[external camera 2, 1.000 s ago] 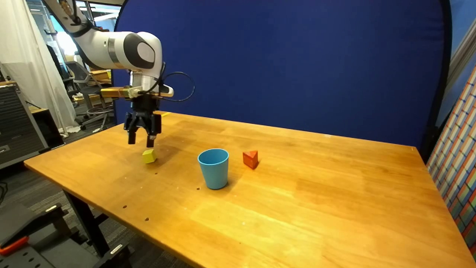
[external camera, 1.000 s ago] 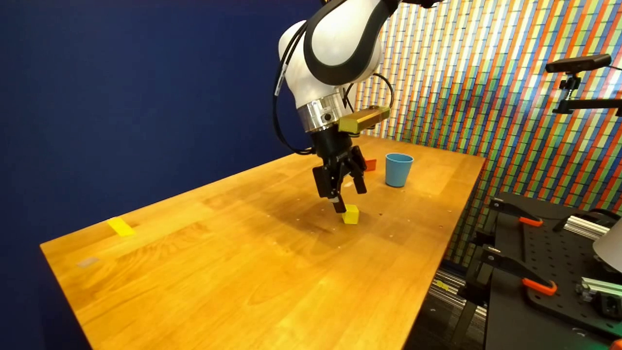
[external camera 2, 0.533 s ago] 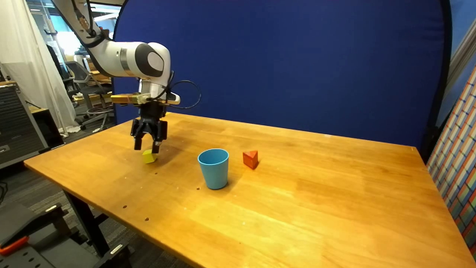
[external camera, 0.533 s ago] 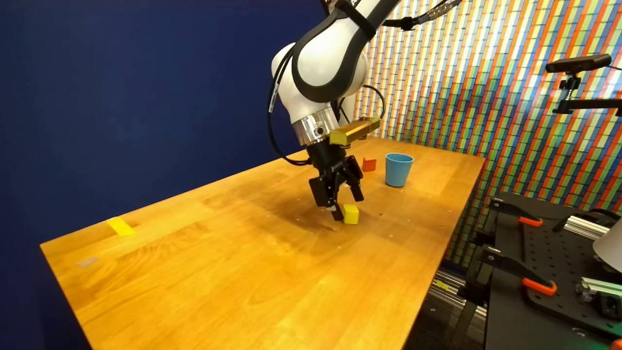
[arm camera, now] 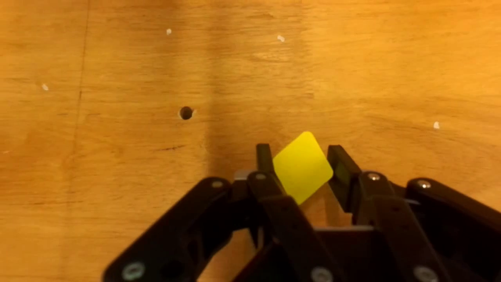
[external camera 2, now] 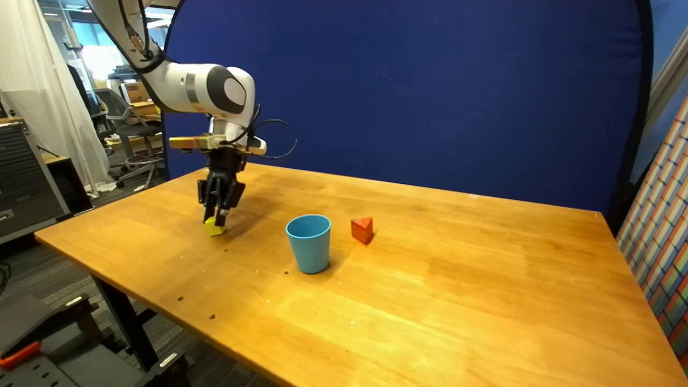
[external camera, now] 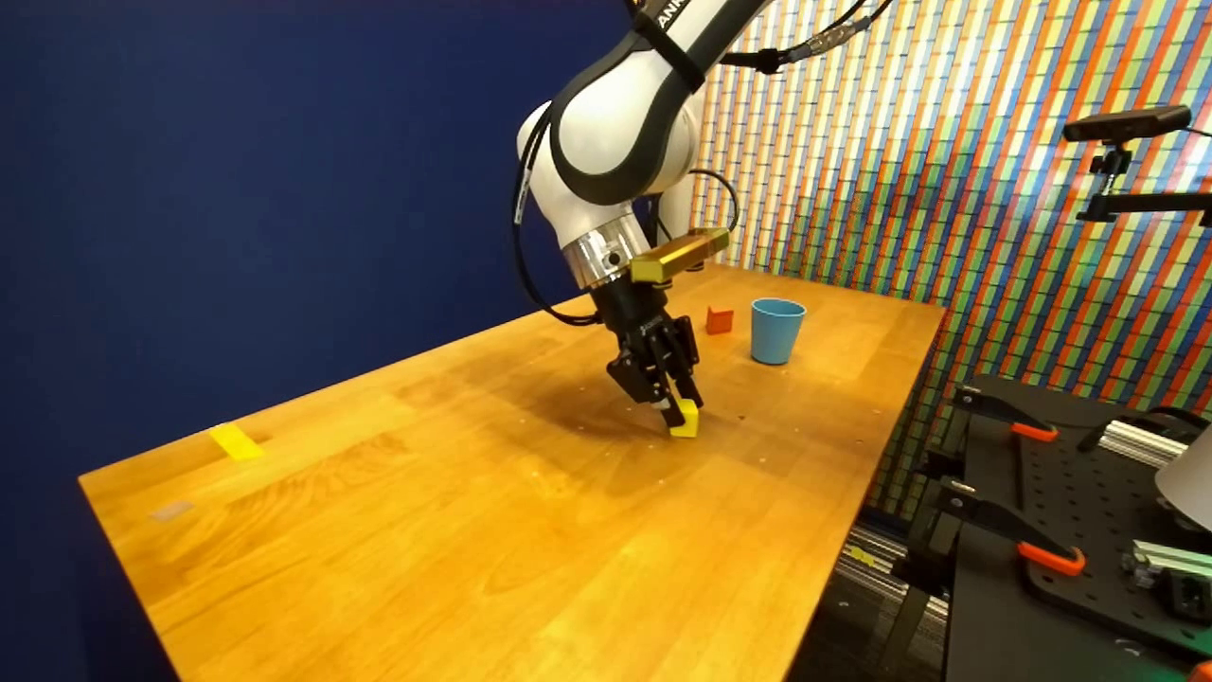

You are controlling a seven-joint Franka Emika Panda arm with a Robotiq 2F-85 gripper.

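In the wrist view the gripper [arm camera: 300, 162] is grasping a yellow cube [arm camera: 302, 172], its jaws standing partly apart, only as wide as the cube between them. The cube is lying turned like a diamond, so two opposite corners, rather than flat sides, are meeting the black fingers [arm camera: 344, 172]; another corner is sticking out past the fingertips. In both exterior views the fingers are pointing down around the cube, close to the wood. In an exterior view the cube is resting on the tabletop [external camera 2: 484, 290], nearer its left corner than its far right corner and well back from the front edge. A blue cup [external camera 2: 309, 244] is standing upright between the cube and the right end, apart from the gripper, and a red triangular block [external camera 2: 362, 230] is lying near the cup, toward the back edge. In an exterior view a strip of yellow tape [external camera: 236, 441] is lying by the tabletop's left corner, along the edge beside the dark blue backdrop [external camera: 284, 189], well apart from the cube. A small round hole [arm camera: 186, 112] is showing in the tabletop near the fingers.
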